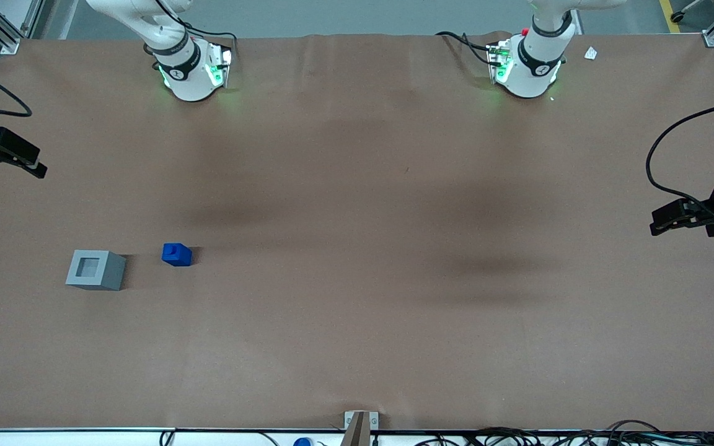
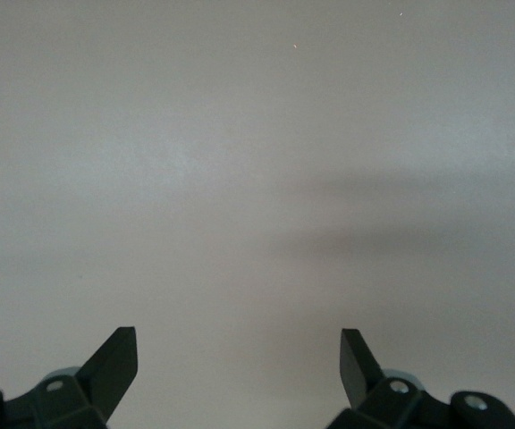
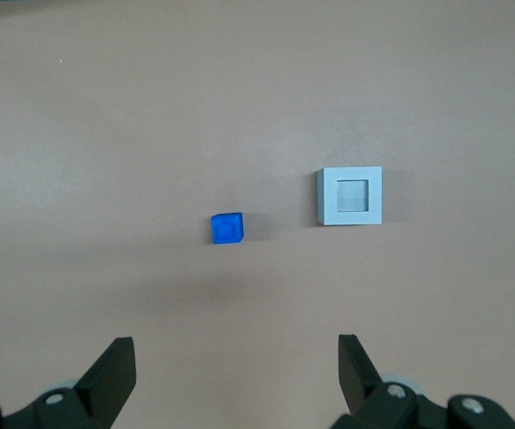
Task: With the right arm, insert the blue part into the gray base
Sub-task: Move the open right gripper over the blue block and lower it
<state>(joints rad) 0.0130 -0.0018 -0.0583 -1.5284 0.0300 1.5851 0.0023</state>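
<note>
The blue part stands on the brown table with its stub up; it also shows in the right wrist view. The gray base stands beside it, a short gap away, recess facing up and empty; it also shows in the right wrist view. My right gripper hangs at the working arm's end of the table, farther from the front camera than both blocks and well above them. In the right wrist view the gripper is open and empty, touching nothing.
The brown table cover is flat. A metal bracket and cables lie at the table edge nearest the front camera. A small white scrap lies near the parked arm's base.
</note>
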